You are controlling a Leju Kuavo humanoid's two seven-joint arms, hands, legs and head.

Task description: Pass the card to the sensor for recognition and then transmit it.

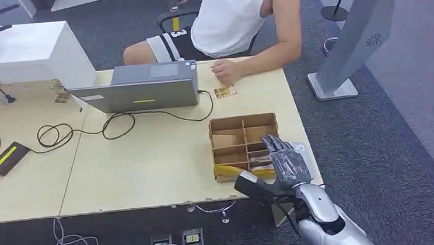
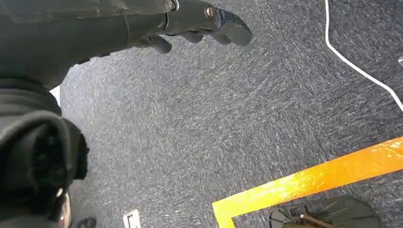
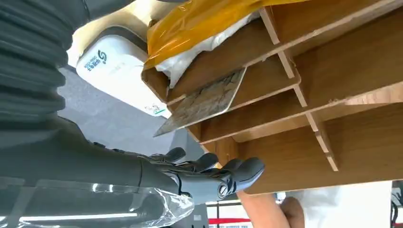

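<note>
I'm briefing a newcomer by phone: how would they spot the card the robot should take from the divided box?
On the pale wooden table find the brown compartmented cardboard box, beside the right hand. The patterned card leans tilted in a compartment, next to yellow plastic wrapping; it alone is flat and rigid.

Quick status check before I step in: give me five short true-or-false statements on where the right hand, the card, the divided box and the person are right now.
1. The right hand is at the near right end of the wooden divided box. True.
2. The right hand already grips a card. False: in the right wrist view the fingers are spread beside the box, and the card juts from a compartment untouched.
3. A person's hand rests on the table near a card lying flat. True.
4. The laptop sits inside the box. False: it stands on the table, left of the box and farther back.
5. The left hand hovers over the table. False: it hangs above grey carpet.
</note>
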